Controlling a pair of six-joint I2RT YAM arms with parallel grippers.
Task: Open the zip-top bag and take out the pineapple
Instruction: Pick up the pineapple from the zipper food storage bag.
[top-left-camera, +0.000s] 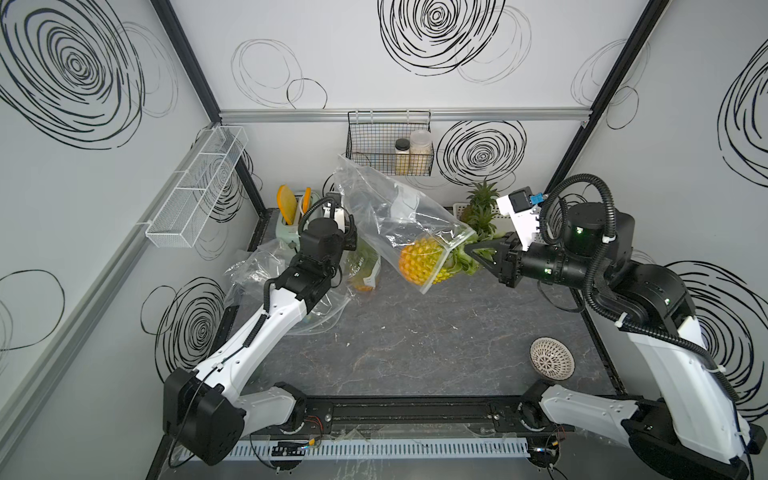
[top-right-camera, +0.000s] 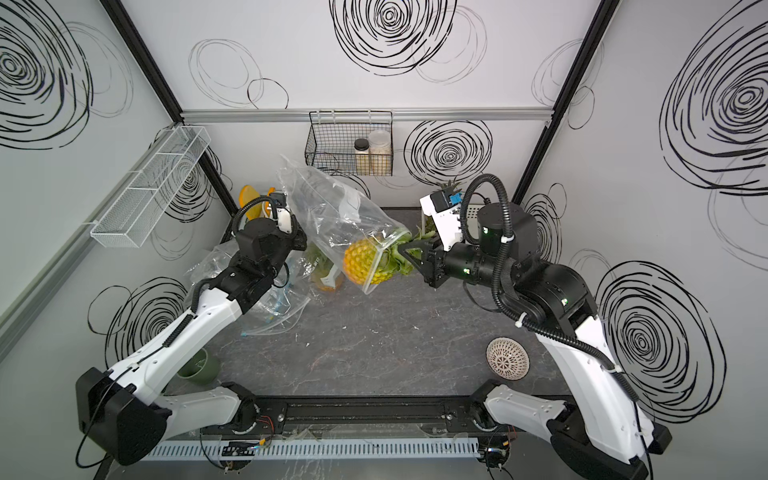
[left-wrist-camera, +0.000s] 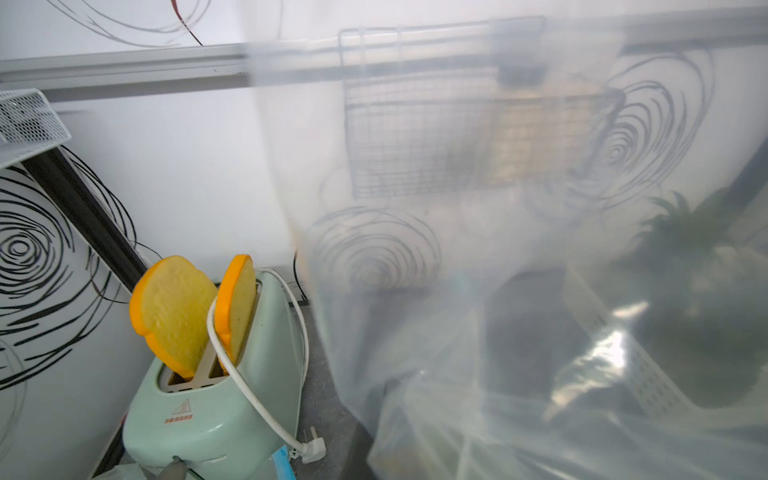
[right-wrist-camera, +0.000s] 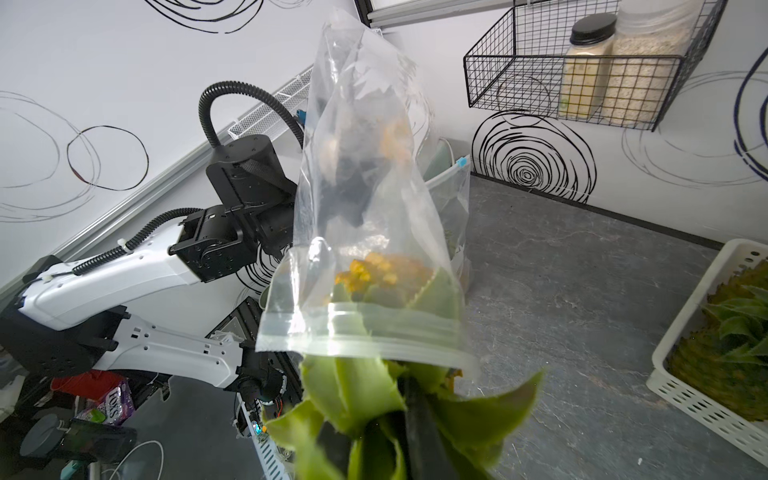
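Note:
A clear zip-top bag (top-left-camera: 386, 208) hangs slanted in the air above the table's back in both top views. My left gripper (top-left-camera: 351, 235) is shut on its closed end, with the fingers hidden behind plastic. In the left wrist view the bag (left-wrist-camera: 540, 291) fills most of the frame. The yellow pineapple (top-left-camera: 419, 259) sits at the bag's open mouth, body inside and green crown poking out. My right gripper (top-left-camera: 468, 249) is shut on the crown leaves. In the right wrist view a dark finger (right-wrist-camera: 419, 419) shows among the leaves (right-wrist-camera: 353, 386) below the zip strip (right-wrist-camera: 374, 328).
A second pineapple (top-left-camera: 480, 208) lies in a white basket (right-wrist-camera: 706, 399) at the back right. A mint toaster (left-wrist-camera: 216, 399) with toast slices stands back left, beside crumpled bags (top-left-camera: 257, 266). A woven bowl (top-left-camera: 552, 358) sits front right, a green cup (top-right-camera: 199, 365) front left. A wire basket (top-left-camera: 374, 149) hangs on the back wall.

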